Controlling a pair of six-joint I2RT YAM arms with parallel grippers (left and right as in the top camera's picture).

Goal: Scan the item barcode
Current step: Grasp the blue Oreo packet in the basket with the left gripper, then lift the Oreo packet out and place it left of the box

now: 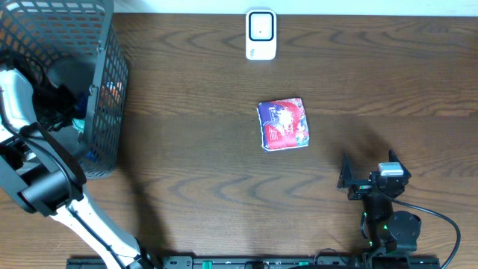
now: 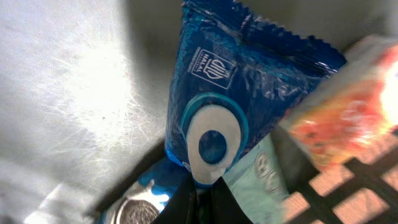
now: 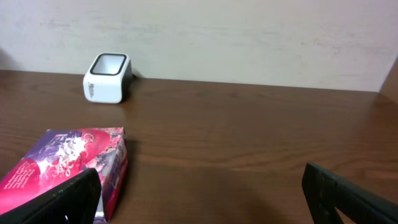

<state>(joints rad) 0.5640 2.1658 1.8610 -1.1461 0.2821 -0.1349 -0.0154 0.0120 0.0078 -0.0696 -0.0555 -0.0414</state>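
A dark wire basket stands at the upper left of the brown wooden bench. Inside it lies a blurred orange packet. A pale wall runs behind.

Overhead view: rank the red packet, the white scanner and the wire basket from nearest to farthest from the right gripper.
1. Red packet, mid-scene, up and left of the right gripper.
2. White scanner, at the far edge.
3. Wire basket, far left.
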